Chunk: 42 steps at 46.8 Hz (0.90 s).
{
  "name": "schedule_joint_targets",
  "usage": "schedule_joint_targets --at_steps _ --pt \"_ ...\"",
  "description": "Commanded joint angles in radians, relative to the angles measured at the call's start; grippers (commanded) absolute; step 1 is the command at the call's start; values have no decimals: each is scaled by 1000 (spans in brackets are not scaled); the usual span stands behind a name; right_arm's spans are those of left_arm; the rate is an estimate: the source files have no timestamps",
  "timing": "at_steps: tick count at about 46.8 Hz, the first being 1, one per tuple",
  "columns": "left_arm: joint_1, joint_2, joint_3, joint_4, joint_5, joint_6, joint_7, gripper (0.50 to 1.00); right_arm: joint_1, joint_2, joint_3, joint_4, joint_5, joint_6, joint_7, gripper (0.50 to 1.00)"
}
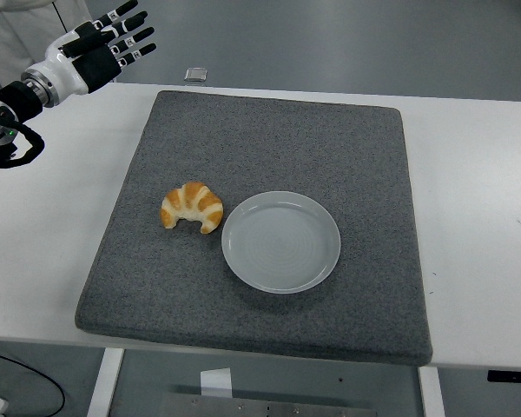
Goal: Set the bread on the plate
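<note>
A golden croissant (191,207) lies on the grey mat, just left of an empty pale plate (280,241), a small gap between them. My left hand (113,43) is raised at the far upper left, over the table's back left edge, fingers spread and holding nothing. It is well away from the croissant. My right arm is out of view.
The grey foam mat (269,139) covers the middle of the white table (478,191). A small clear object (195,74) sits at the table's far edge behind the mat. A person's white garment (17,26) shows at the top left.
</note>
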Motion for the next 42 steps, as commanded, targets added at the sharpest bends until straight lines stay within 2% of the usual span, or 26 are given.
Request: schedule_joint_targets --at_steps 1,42 --pt "0 0 1 -1 0 -2 -2 1000 0 0 0 0 0 0 0 932" --pt "-6 15 4 -1 31 14 -11 1000 0 0 0 0 0 0 0 932"
